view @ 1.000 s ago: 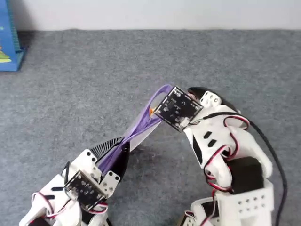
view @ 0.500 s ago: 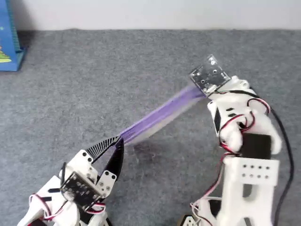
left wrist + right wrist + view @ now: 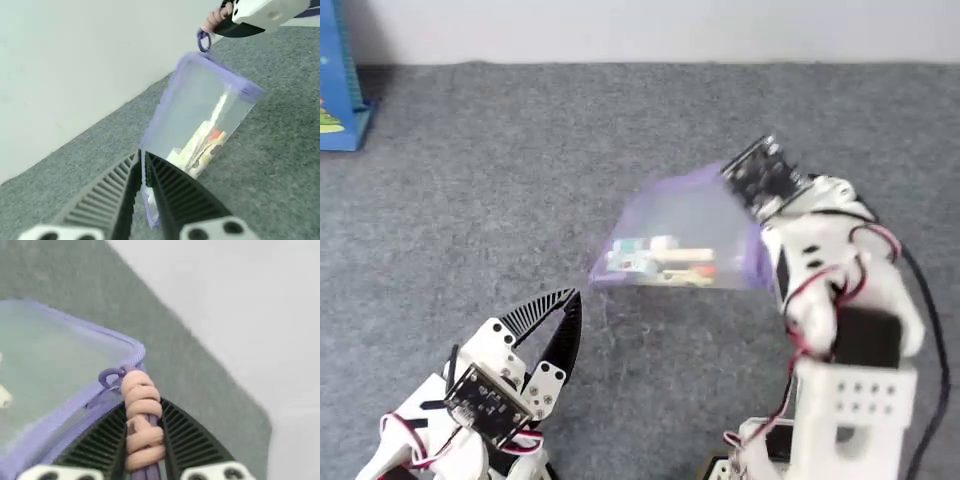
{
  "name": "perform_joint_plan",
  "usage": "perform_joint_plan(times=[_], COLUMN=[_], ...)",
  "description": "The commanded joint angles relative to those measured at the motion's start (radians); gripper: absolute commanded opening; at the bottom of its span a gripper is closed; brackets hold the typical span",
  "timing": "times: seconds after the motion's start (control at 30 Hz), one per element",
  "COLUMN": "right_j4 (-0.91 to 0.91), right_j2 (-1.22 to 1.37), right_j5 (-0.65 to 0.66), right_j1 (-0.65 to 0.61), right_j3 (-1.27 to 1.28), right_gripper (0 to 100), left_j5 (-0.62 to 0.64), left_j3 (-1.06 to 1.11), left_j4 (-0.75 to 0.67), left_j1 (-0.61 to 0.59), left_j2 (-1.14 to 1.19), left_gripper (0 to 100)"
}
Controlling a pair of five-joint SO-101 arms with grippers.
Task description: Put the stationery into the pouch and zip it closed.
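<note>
The clear pouch with purple trim hangs in the air from my right gripper, tilted so its flat face shows. Stationery lies along its lower edge. In the right wrist view my right gripper is shut on the pinkish zipper pull cord at the pouch's corner. My left gripper is held up near the front left, just short of the pouch's lower left corner. In the left wrist view its fingers stand a narrow slit apart, and the pouch with the stationery hangs beyond them.
The grey carpeted table stretches to a white wall at the back. A blue box stands at the far left edge. The right arm's white base fills the front right.
The right gripper pulled the zipper pull rightward, stretching the pouch taut against the left gripper. The pouch has now come away from the left gripper and swung flat-face up under the right one.
</note>
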Motion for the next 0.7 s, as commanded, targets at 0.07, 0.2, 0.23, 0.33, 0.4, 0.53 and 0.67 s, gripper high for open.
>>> perform_joint_plan(times=[0.07,0.2,0.23,0.33,0.4,0.53,0.67], right_j4=[-0.005,-0.015,-0.022,-0.082,-0.134,-0.168,-0.16], right_j2=[-0.125,-0.142,-0.136,-0.125,-0.094,0.019,0.134], right_j5=[0.005,-0.014,-0.032,-0.083,-0.095,-0.095,-0.095], right_j1=[-0.111,-0.156,-0.162,-0.165,-0.165,-0.163,-0.163], right_j3=[-0.029,-0.06,-0.084,-0.15,-0.186,-0.27,-0.368], right_gripper=[0.9,0.9,0.9,0.9,0.9,0.9,0.9], left_j5=[0.009,0.014,0.031,0.114,0.157,0.215,0.245], left_j3=[-0.041,-0.039,-0.039,-0.041,-0.039,-0.039,-0.039], left_j4=[-0.023,-0.023,-0.023,-0.049,-0.078,-0.1,-0.094], left_j1=[-0.008,-0.008,-0.008,-0.043,-0.103,-0.193,-0.216], left_j2=[-0.011,-0.011,-0.011,-0.011,-0.011,-0.011,-0.011], left_gripper=[1,5,6,11,14,20,22])
